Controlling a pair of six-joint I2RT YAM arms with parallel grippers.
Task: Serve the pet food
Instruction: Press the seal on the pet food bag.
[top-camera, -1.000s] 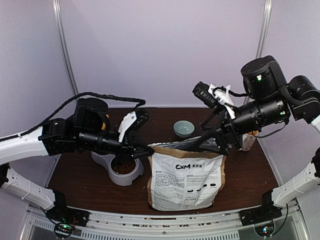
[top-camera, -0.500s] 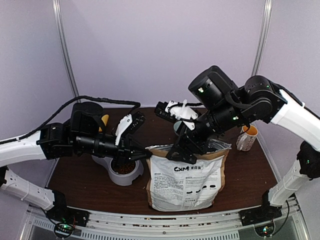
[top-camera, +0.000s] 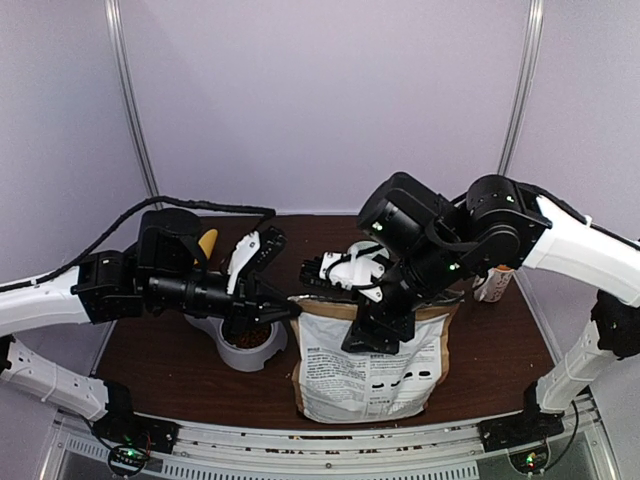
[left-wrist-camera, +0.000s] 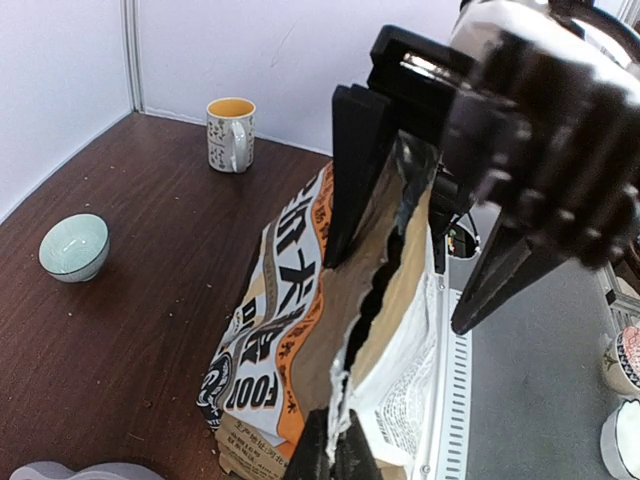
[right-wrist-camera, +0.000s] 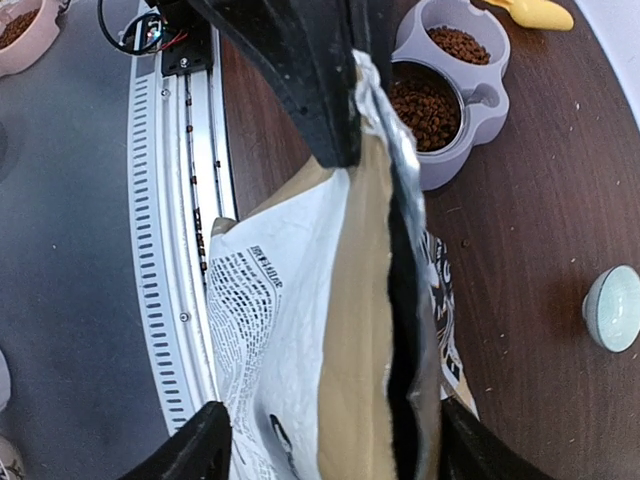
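Bag (left-wrist-camera: 285, 330) reads "FOOD"; left gripper (left-wrist-camera: 330, 456) pinches its edge, right gripper (right-wrist-camera: 335, 448) straddles its top, fingers wide.

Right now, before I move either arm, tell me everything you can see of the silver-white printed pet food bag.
The silver-white printed pet food bag stands upright at the near middle of the dark brown wooden table. White front with black print, orange-brown side trim, shiny foil lining. Its top is torn open, the edge jagged. The left pincer is shut on one end of the rim; the open right pincer straddles the middle, contact unclear.
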